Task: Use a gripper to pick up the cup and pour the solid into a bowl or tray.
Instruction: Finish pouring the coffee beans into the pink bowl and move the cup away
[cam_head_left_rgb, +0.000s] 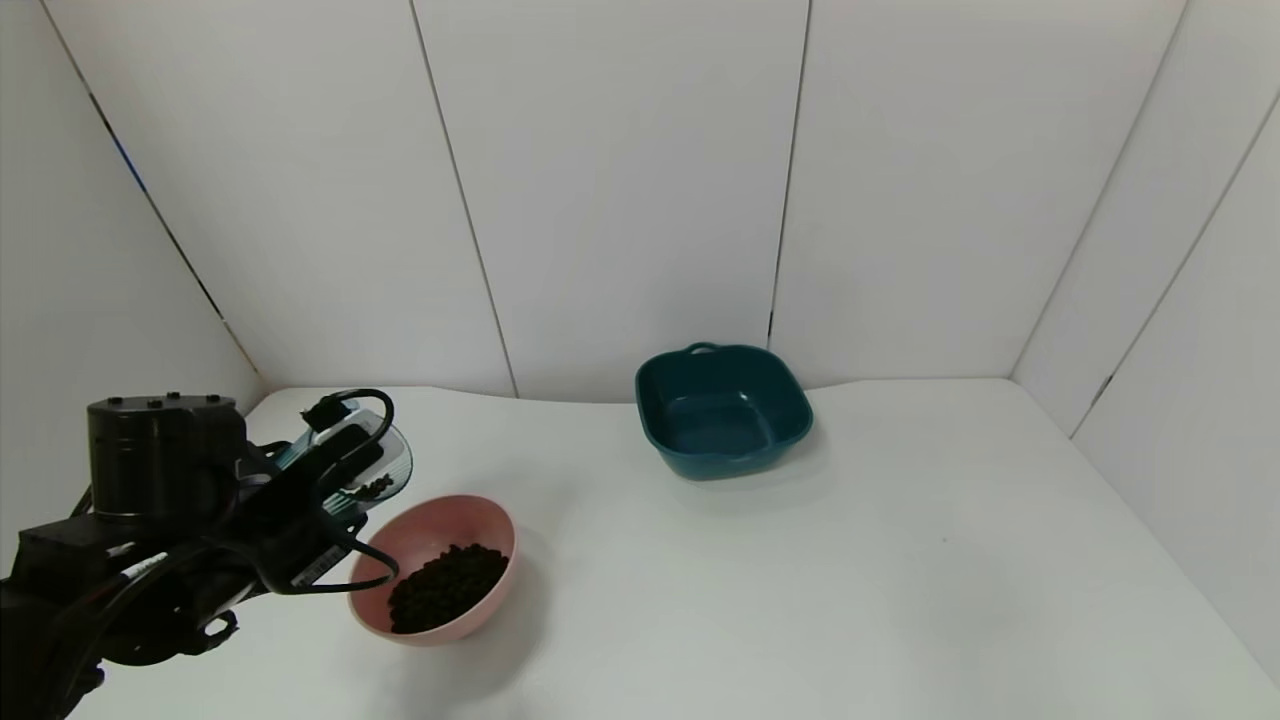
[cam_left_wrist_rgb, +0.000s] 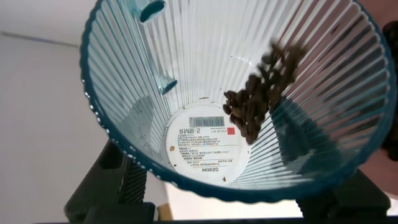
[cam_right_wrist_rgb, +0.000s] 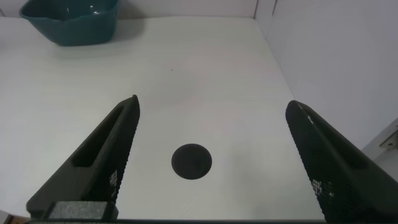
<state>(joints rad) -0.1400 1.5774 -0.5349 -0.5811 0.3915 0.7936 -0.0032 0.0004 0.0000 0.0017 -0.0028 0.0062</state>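
Note:
My left gripper is shut on the ribbed pale-blue cup and holds it tipped on its side above the left rim of the pink bowl. A heap of dark brown pellets lies in the bowl. In the left wrist view I look into the cup; some pellets slide along its wall toward the mouth, and a teal tab sits at the rim. My right gripper is open and empty over bare table; it does not show in the head view.
A dark teal squarish dish with handles stands at the back middle of the white table, also in the right wrist view. A round black spot lies on the table under the right gripper. White walls enclose the table.

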